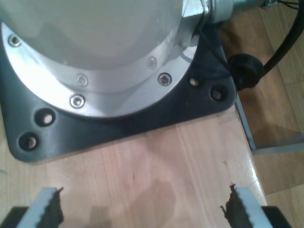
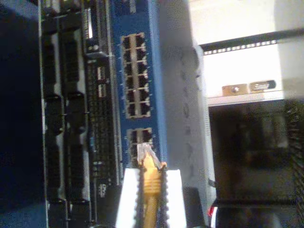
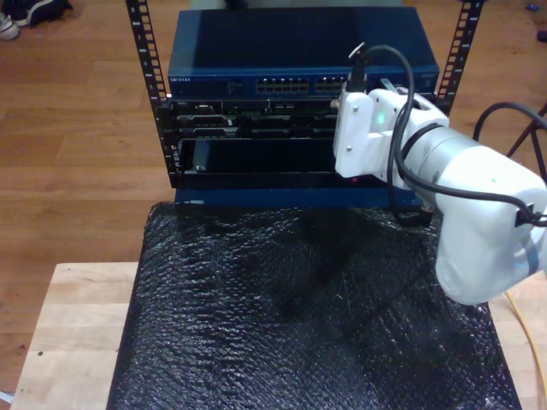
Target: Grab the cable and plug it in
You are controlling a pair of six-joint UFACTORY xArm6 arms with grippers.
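Up at the far end of the scene, against the blue rack-mounted network switch (image 2: 142, 71), our second gripper (image 2: 151, 199) holds the long thin yellow network cable (image 2: 151, 183) pinched between its white pads, the small clear plastic plug (image 2: 145, 152) poking out ahead of the jaws. That plug sits right at the lower cluster of ports (image 2: 140, 137); whether it is seated or merely at the mouth, we cannot tell. The cable's long axis runs straight out along the gripper toward the switch face, so the line of approach looks good to us. In the exterior view the white arm (image 3: 453, 196) reaches to the switch (image 3: 299, 60) on that view's right, above the black bubble-wrap sheet (image 3: 299, 316), and a strand of yellow cable (image 3: 526, 337) trails at the right edge. Our first gripper (image 1: 142, 209) hangs well away, jaws wide and empty over the pale wooden tabletop (image 1: 166, 161), beside a round silver arm base on its dark mounting plate (image 1: 118, 123). A straight, gentle push should finish this, we reckon; any tilt risks jamming the plug.
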